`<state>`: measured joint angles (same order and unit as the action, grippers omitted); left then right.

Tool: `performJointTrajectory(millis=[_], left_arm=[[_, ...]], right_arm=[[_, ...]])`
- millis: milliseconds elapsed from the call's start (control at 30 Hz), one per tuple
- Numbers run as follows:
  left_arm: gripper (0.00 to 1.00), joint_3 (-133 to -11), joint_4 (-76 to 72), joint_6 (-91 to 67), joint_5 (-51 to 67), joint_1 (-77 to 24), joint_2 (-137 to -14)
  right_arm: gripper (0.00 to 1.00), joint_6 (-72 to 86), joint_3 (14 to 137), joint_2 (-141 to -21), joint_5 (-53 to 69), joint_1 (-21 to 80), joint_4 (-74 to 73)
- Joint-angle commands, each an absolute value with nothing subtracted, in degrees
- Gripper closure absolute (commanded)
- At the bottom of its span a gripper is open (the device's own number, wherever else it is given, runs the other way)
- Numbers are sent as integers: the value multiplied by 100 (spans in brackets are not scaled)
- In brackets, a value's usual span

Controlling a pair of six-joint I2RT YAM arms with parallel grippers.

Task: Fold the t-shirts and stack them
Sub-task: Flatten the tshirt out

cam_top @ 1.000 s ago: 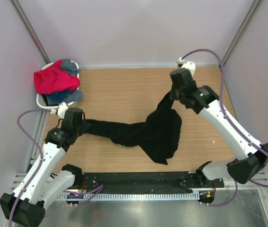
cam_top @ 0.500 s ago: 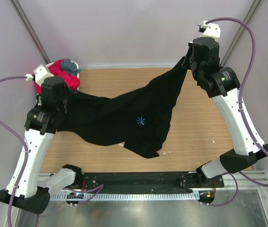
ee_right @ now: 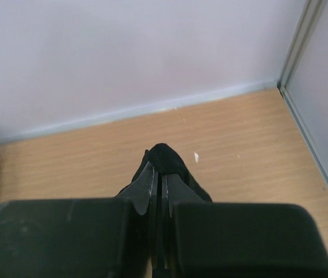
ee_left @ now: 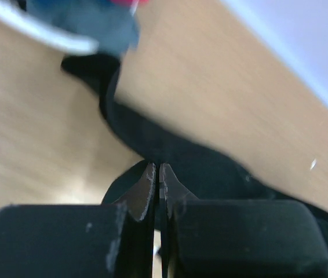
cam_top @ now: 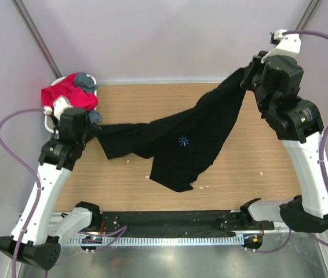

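A large black t-shirt (cam_top: 181, 145) with a small light-blue starburst print (cam_top: 182, 140) hangs stretched between my two grippers above the wooden table (cam_top: 251, 150). My left gripper (cam_top: 92, 131) is shut on its left end, low near the basket. My right gripper (cam_top: 248, 74) is shut on its other end, held high at the back right. In the left wrist view the gripper (ee_left: 157, 168) pinches black cloth (ee_left: 199, 168). In the right wrist view the gripper (ee_right: 158, 168) pinches a black fold (ee_right: 164, 156). Red-pink (cam_top: 65, 95), grey (cam_top: 84, 80) and blue (cam_top: 93, 117) tees lie in the basket.
The white laundry basket (cam_top: 49, 123) stands at the table's back left corner, close to my left gripper. Its rim (ee_left: 48, 37) and a blue tee (ee_left: 83, 23) show in the left wrist view. Grey walls close the back and sides.
My right gripper has risen and moved right with its end of the black t-shirt. My left gripper has risen less, so the shirt now slopes from high right to low left.
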<state>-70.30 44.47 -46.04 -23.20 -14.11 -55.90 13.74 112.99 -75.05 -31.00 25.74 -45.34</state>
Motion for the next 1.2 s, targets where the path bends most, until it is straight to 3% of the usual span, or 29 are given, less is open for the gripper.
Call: performJointTrajectory(millis=[0,233,467,567,600,700,733,867,967,1167], left_arm=[[100,-6050,4632,-5369,-1662,-1380,-5151],[100,-4791,4334,-5546,-1003,-1380,-5185],[98,-4711,3551,-5124,-1097,-1389,-6573],[75,-4711,3725,-4975,-1212,-1389,-6803],[51,-4702,3822,-4949,-1213,-1389,-6742],[18,-4562,4428,-5053,-1318,-1389,-6119],[16,-4483,4638,-5167,-1318,-1380,-5700],[14,-3880,5439,-5571,-871,-1380,-4575],[21,-3211,5187,-6394,-457,-1590,-3861],[32,-2392,5203,-7093,-554,-1600,-3665]], right_arm=[[99,1634,10559,-7322,-3348,2549,-5069],[99,2478,8747,-6987,-3305,2523,-5607],[99,2330,7910,-7742,-3112,2347,-4545],[99,2180,8086,-8217,-2989,2294,-4263],[99,2145,8182,-8374,-2962,2285,-4210],[99,2083,8235,-8516,-2909,2285,-4149],[99,2066,8209,-8560,-2900,2285,-4122],[99,2109,8086,-8675,-2778,2259,-4070],[99,2118,7998,-8736,-2550,2259,-4060],[99,2083,7814,-8640,-2276,2267,-4052]])
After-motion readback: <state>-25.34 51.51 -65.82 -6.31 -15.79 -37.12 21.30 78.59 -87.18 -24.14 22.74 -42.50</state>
